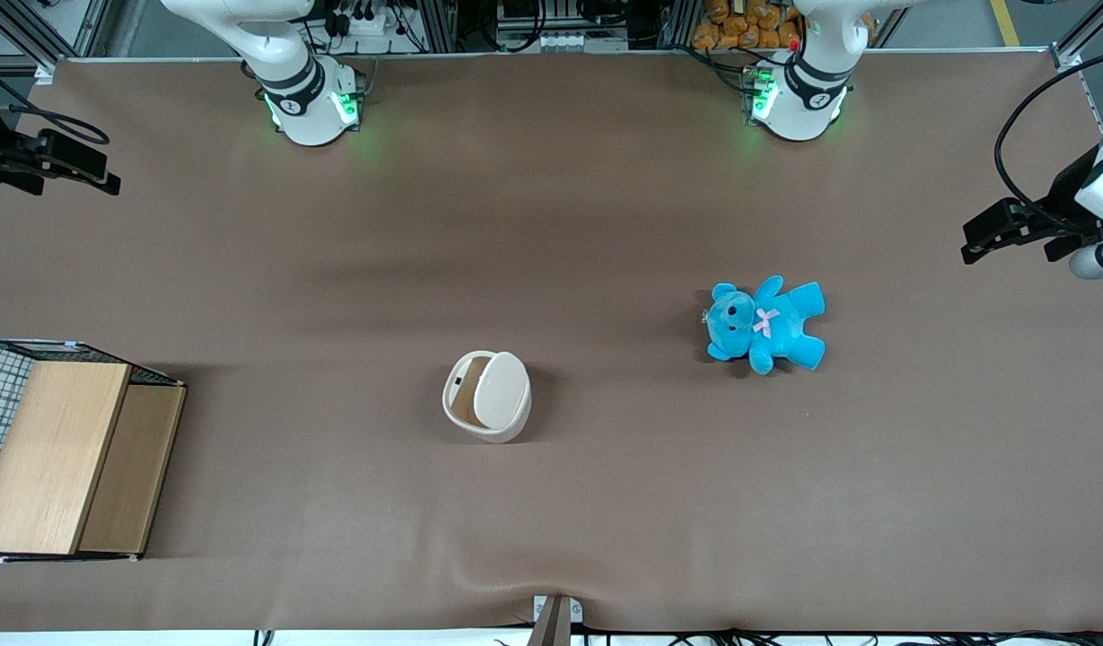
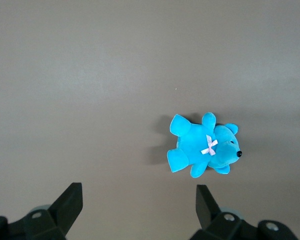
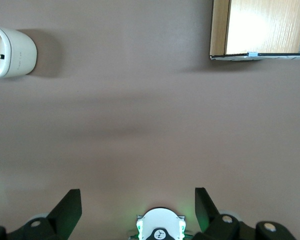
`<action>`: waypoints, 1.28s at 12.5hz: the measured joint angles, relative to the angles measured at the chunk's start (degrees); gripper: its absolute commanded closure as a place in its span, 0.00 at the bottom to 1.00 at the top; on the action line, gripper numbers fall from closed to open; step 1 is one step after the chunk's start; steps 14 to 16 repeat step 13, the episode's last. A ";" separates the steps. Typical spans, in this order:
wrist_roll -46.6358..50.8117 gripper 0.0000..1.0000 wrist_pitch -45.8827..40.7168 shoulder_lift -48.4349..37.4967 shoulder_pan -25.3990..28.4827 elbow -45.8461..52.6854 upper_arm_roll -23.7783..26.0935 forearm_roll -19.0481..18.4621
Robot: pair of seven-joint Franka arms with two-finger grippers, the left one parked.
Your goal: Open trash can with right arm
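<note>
The trash can is a small cream-white tub standing on the brown table near its middle. Its flat lid is tilted in the opening, and the tan inside shows beside it. The trash can also shows in the right wrist view, seen from the side. The right arm's gripper hangs high above the working arm's end of the table, far from the trash can and farther from the front camera than it. In the right wrist view the gripper is open, its black fingers wide apart with nothing between them.
A wooden box with a wire-mesh side stands at the working arm's end of the table, and also shows in the right wrist view. A blue teddy lies toward the parked arm's end. The right arm's base is at the table's back edge.
</note>
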 measured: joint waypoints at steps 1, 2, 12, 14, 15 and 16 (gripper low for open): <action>-1.06 0.00 0.54 0.00 0.02 -0.20 0.00 -1.23; -1.78 0.00 0.85 0.00 0.07 -0.32 0.01 -2.22; -2.93 0.00 1.33 0.01 0.19 -0.49 0.03 -2.96; -2.93 0.00 1.33 0.01 0.19 -0.49 0.03 -2.97; -2.93 0.00 1.33 0.01 0.19 -0.49 0.03 -2.97; -2.93 0.00 1.33 0.01 0.19 -0.49 0.03 -2.97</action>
